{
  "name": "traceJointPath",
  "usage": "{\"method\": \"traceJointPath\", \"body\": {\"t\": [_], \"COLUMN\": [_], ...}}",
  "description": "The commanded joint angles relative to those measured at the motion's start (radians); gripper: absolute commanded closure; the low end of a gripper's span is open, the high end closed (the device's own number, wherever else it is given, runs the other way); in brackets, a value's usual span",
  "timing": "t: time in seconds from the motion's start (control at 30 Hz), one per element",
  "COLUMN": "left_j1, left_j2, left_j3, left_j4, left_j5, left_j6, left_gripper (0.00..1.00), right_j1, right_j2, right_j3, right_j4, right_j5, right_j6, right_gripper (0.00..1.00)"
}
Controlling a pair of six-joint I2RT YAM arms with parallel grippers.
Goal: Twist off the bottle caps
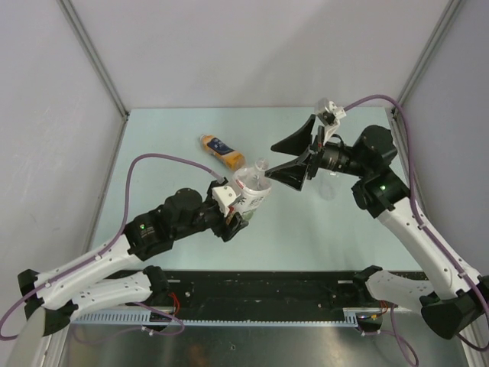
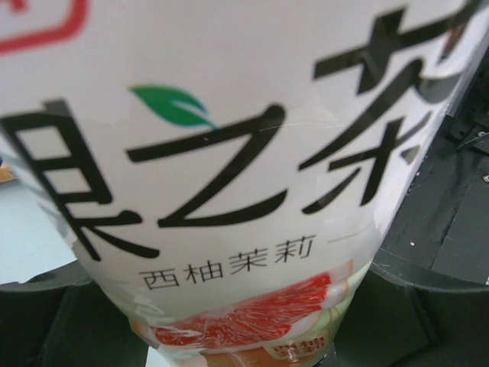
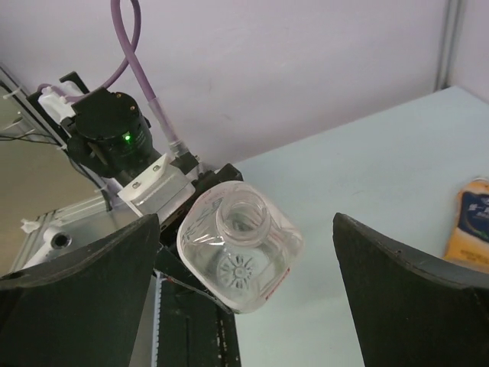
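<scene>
I can't find the held bottle's cap for certain in any view. The bottle in hand has a bare, open mouth in the right wrist view, so I judge its cap is already off. A faint pale shape on the table under the right arm is a clear bottle, too big to be that cap. The left end effector is clamped round the bottle's labelled body and holds it tilted, neck toward the other arm. I read that as bracing the bottle so that its top can be worked from the far side. The right end effector has its fingers spread wide on either side of the neck, touching nothing and holding nothing. An orange bottle lies on its side on the table, apart from both arms. I take it for a later job, and from above its far end shows a pale cap. The right wrist view cuts that bottle off at the frame edge. My left wrist view is almost all label, with the fingers at both lower corners, and it doesn't show the neck. From above, the left arm's own bulk hides the bottle's base.
</scene>
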Motion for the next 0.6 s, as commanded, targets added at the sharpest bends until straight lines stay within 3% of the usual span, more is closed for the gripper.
{"method": "traceJointPath", "body": {"t": [0.0,0.3,0.57], "left_j1": [-0.004,-0.003,-0.004], "left_j2": [0.001,0.005,0.008], "left_j3": [0.053,0.052,0.049], "left_j4": [0.061,0.07,0.075], "left_j5": [0.049,0.063,0.072], "left_j6": [-0.018,-0.025,-0.027], "left_gripper": [0.95,0.95,0.95], "right_j1": [0.031,0.074,0.089], "right_j2": [0.025,0.048,0.073], "right_j3": [-0.001,-0.003,-0.002], "right_j4": [0.088,0.094,0.108], "right_j5": [0.005,0.011,0.048], "right_j6": [0.056,0.052,0.084], "right_gripper": [0.02,0.08,0.38]}}
